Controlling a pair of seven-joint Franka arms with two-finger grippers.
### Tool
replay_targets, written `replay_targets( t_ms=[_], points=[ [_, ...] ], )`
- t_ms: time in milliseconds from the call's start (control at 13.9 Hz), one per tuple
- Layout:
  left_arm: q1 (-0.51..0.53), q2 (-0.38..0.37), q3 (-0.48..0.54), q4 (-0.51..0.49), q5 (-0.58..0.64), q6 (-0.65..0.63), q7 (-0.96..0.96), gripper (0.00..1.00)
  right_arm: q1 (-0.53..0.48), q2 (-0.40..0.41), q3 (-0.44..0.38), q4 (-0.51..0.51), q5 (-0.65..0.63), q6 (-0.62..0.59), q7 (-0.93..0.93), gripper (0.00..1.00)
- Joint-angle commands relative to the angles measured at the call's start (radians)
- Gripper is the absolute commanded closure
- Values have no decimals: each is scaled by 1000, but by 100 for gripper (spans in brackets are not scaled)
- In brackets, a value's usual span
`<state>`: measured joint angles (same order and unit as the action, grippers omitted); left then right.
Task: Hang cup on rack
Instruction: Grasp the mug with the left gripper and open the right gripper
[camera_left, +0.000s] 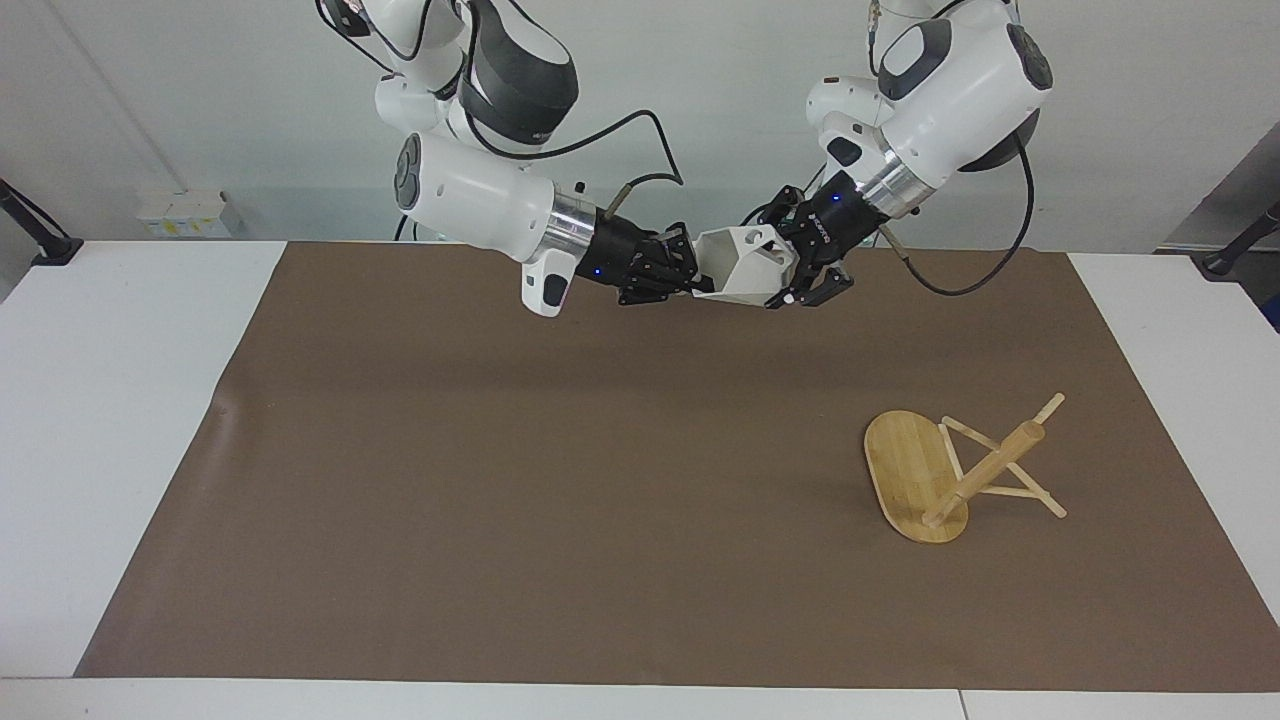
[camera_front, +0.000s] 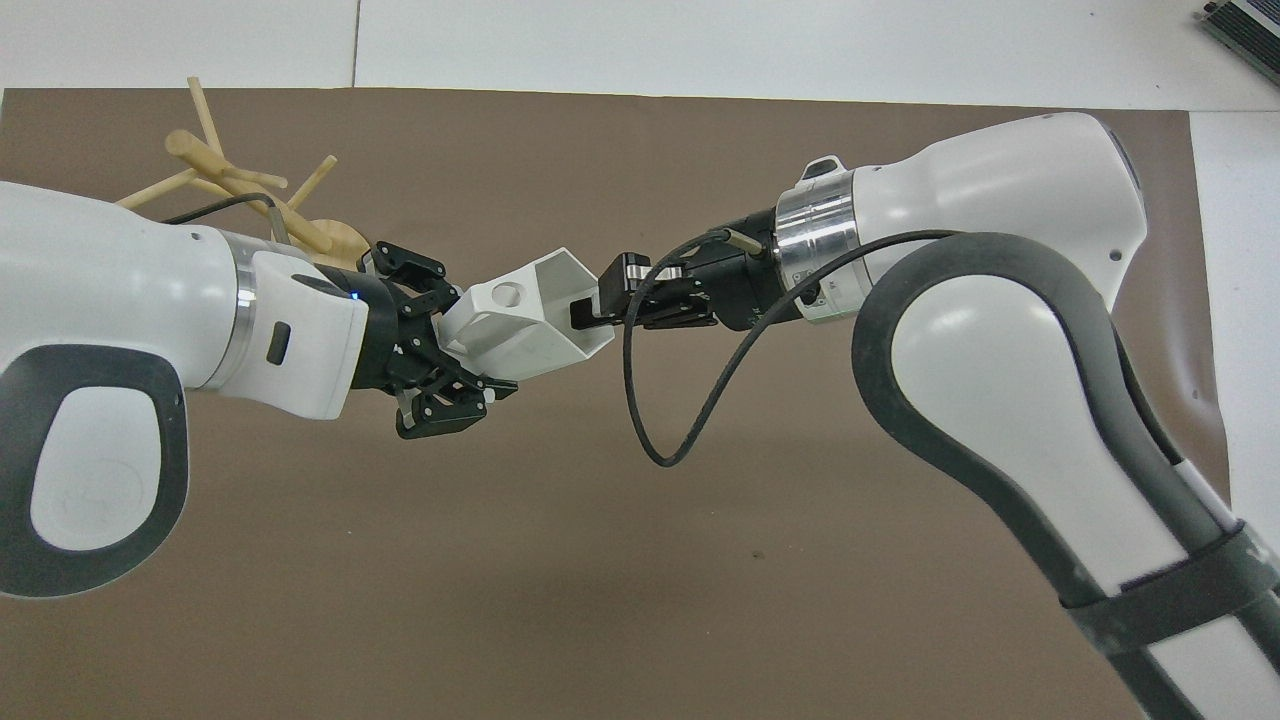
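While both arms meet mid-air over the brown mat (camera_left: 500, 480), the cup (camera_left: 745, 266) hangs between the two grippers, above the middle part of the mat.

Overhead view: right gripper (camera_front: 592, 303) is pinched on the cup's wall at the rim, one finger inside the mouth, one outside. Facing view hides that finger split; only the black fingers butting the cup's open end show there.

Left gripper (camera_left: 797, 268) sits at the cup's closed end, by the tab handle. Overhead view: its fingers (camera_front: 440, 415) are spread, one above the handle side, one below the body. Whether they press the cup, can't tell from either view.

Cup orientation: lying sideways, long axis roughly horizontal, running arm to arm. Mouth faces the right arm, base faces the left arm. Overhead view shows the handle tab with its round hole turned upward; facing view shows the same hole on top.

Rack (camera_left: 945, 475) is tipped over on the mat toward the left arm's end, well apart from the cup, farther from the robots. Oval base stands on edge, post slants, pegs touch the mat. Overhead view: left arm covers part of the base.
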<state>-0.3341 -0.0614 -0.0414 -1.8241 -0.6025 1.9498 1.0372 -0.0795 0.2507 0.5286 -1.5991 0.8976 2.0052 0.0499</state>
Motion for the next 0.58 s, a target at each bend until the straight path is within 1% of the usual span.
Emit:
replay_targets(
  t_ms=[0,144,288,360,432,504],
  points=[
    [-20,6,8,9,27,-2,-28,100,-5,-5,14,-2,17,29,28,100],
    [-20,6,8,9,27,-3,-34,100,-5,-5,14,-2,17,30,34,100],
    [-20,6,8,9,27,-2,-51,100,3,-5,14,-2,17,30,64,86],
    [-20,6,8,9,27,-2,-54,100,6,-5,14,-2,17,30,64,77],
    [-20,6,8,9,27,0,-57,100,6,-5,14,-2,17,32,62,63],
    [-19,6,8,9,27,0,-63,100,6,-5,14,-2,17,30,62,36]
  ],
)
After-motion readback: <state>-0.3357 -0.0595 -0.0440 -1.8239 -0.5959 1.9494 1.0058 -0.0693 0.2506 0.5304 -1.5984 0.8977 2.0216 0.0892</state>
